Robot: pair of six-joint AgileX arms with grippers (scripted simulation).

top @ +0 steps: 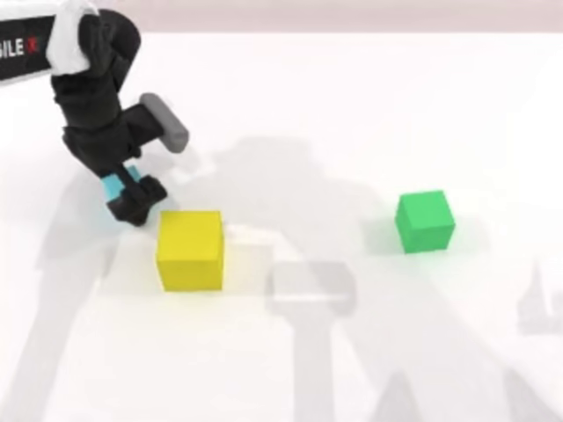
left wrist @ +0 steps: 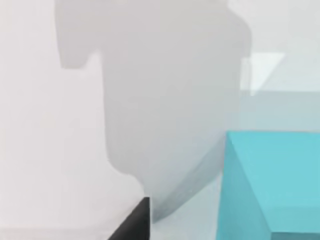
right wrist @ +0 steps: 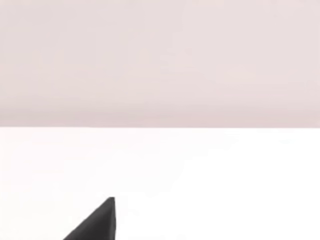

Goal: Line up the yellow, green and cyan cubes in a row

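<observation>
White tabletop point(top: 352, 97) carries a bright yellow matte cube point(top: 190, 250) left of centre and a green matte cube point(top: 425, 221) well right. Left gripper point(top: 132, 189) clamps the small cyan cube point(top: 115, 185), mostly hidden. Right arm is out of view from above.

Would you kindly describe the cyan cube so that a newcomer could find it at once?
Start at the left arm's black left gripper, high at the table's left side. The cyan cube sits between its fingers, just left of the yellow cube. It is the smallest cube, light cyan, mostly hidden; the green cube sits far right.
</observation>
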